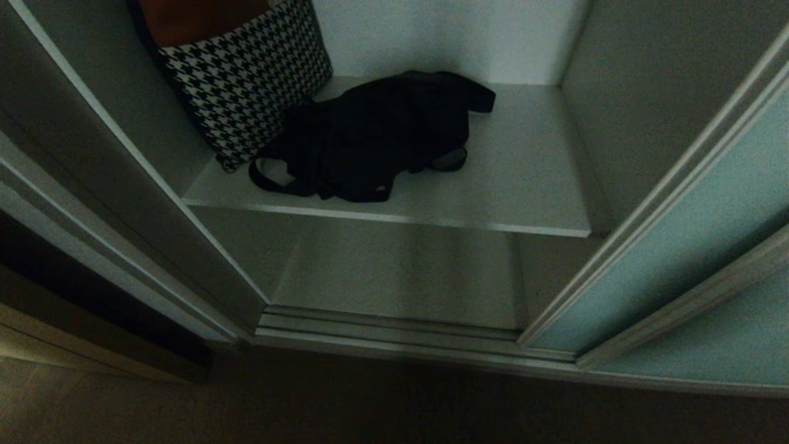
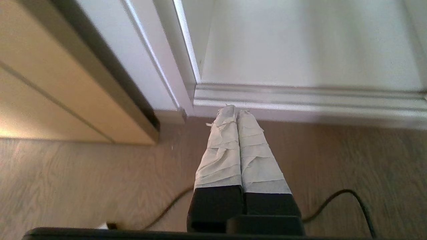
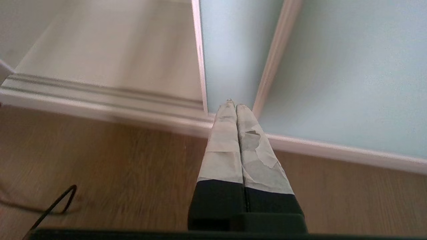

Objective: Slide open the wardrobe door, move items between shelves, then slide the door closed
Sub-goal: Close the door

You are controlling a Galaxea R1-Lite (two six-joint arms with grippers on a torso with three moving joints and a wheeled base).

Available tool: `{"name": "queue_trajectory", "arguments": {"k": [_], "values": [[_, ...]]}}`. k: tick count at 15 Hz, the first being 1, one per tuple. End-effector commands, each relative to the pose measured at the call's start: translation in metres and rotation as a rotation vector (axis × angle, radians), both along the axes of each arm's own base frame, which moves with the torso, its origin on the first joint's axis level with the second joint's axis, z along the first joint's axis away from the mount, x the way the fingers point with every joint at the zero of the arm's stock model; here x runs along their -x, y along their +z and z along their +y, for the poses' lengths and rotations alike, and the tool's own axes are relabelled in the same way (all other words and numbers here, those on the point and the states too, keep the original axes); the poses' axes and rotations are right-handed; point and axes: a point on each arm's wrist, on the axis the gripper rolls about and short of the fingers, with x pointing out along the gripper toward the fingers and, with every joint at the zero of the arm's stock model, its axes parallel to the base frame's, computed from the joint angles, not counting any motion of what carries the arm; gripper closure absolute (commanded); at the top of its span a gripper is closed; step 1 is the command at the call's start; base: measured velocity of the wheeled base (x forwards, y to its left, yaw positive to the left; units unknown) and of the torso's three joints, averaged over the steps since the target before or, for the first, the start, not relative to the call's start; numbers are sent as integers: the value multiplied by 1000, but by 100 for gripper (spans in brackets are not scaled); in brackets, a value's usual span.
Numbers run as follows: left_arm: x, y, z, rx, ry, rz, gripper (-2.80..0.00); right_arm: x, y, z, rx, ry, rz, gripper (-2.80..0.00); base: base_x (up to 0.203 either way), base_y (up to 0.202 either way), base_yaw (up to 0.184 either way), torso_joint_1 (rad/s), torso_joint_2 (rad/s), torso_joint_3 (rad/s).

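Note:
The wardrobe stands open in the head view. A floppy black bag [image 1: 376,135] with straps lies on a white-grey shelf [image 1: 530,185], next to a houndstooth-patterned bag [image 1: 246,74] at the back left. The frosted pale blue-green sliding door [image 1: 696,222] is slid to the right. Neither arm shows in the head view. My left gripper [image 2: 236,111] is shut with nothing in it, low over the wood floor by the wardrobe's left corner. My right gripper [image 3: 234,106] is shut and empty, pointing at the door's [image 3: 340,66] lower edge.
A silver floor track [image 1: 388,333] runs along the wardrobe's front. A beige wooden cabinet front [image 2: 50,86] stands to the left of the wardrobe. Black cables [image 2: 343,200] lie on the floor under both arms. The lower compartment floor [image 1: 400,271] sits below the shelf.

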Motion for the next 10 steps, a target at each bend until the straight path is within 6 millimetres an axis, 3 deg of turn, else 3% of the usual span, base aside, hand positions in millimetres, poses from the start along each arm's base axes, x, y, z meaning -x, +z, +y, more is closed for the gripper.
{"name": "queue_trajectory", "arguments": {"k": [1, 3, 10], "values": [[0, 0, 0, -2, 1, 7, 0, 0, 0, 0, 0, 0, 0, 0, -193, 0, 0, 2, 2, -2], [0, 0, 0, 1, 1, 6, 0, 0, 0, 0, 0, 1, -1, 0, -133, 0, 0, -1, 4, 3], [0, 0, 0, -1, 1, 7, 0, 0, 0, 0, 0, 0, 1, 0, 0, 0, 0, 0, 0, 0]]}}
